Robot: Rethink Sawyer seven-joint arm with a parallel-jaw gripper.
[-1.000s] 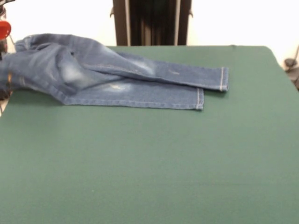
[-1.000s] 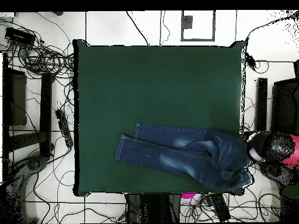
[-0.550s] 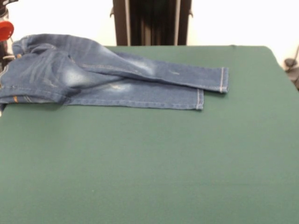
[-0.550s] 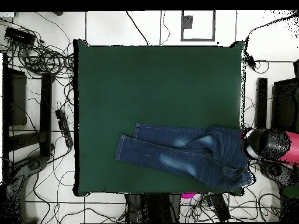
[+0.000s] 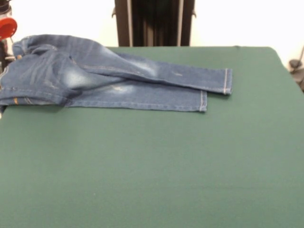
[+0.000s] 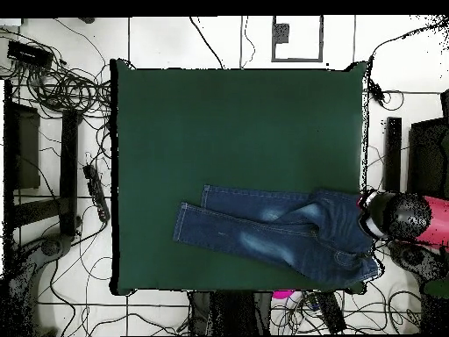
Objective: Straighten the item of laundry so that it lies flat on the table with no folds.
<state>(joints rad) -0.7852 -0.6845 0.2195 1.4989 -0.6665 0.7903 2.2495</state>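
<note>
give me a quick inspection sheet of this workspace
surface: green table, mostly bare.
job's things: jeans at the table's side, legs overlapping, waist end bunched and folded at the edge, not flat.
clutter: nothing seen on the table.
grippers: red and black arm by the waist end; gripper state cannot be told.
cables: tangled cables on the floor beside the table.
surroundings: tiled floor, dark stands, pedestal.

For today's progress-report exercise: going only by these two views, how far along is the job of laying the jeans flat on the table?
Partly done. Both legs of the jeans already lie stretched out on the green table, hems side by side. In hand: the arm sits at the waist end by the table's edge; whether its gripper is open or closed cannot be told. Left: the waist end is bunched and folded over itself, and one leg overlaps the other.
</note>
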